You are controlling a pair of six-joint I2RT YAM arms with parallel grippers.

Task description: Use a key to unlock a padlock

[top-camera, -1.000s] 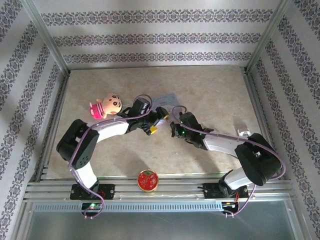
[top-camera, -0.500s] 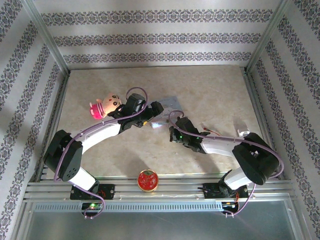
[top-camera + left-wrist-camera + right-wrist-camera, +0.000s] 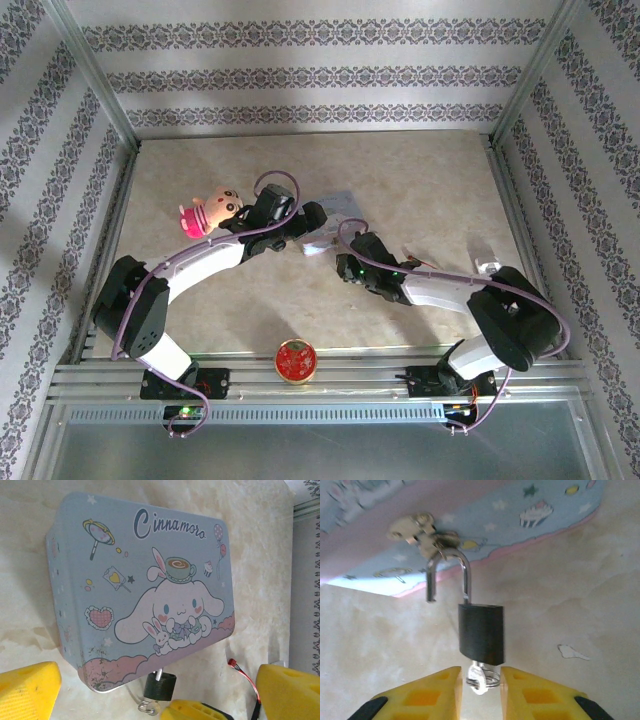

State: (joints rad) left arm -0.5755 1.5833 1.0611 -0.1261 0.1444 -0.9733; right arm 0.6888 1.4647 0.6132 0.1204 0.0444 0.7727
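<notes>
At about ten o'clock from the middle of the table lies a pink-clothed doll [image 3: 212, 210]. Just to its right the left gripper [image 3: 308, 228] hangs over the work with its jaws spread wide and nothing between them. Its yellow pads [image 3: 27, 690] sit well apart, either side of the scene below.

Under it rests the pale blue cartoon tin [image 3: 145, 580], flat on the marble-look table [image 3: 430, 180]. The padlock [image 3: 481, 632] hangs off the tin's six o'clock edge as the left wrist sees it.

The right wrist camera shows it plainly. The shackle [image 3: 449, 560] has sprung, one leg free in the air, the other seated in the black body. Its bend is hooked through the tin's little metal hasp [image 3: 420, 530]. The key [image 3: 478, 680] sits in the keyhole with its wire ring.

The right gripper [image 3: 481, 692] comes in from four o'clock. Its jaws stand slightly parted either side of the key, a sliver of table showing on each side, so I'd call it released, not clenched.

To my eye the unlocking itself is done. What may remain is slipping the open shackle out of the hasp. That calls for a fresh hold on the lock body and a small swing sideways, with the tin kept from sliding.
</notes>
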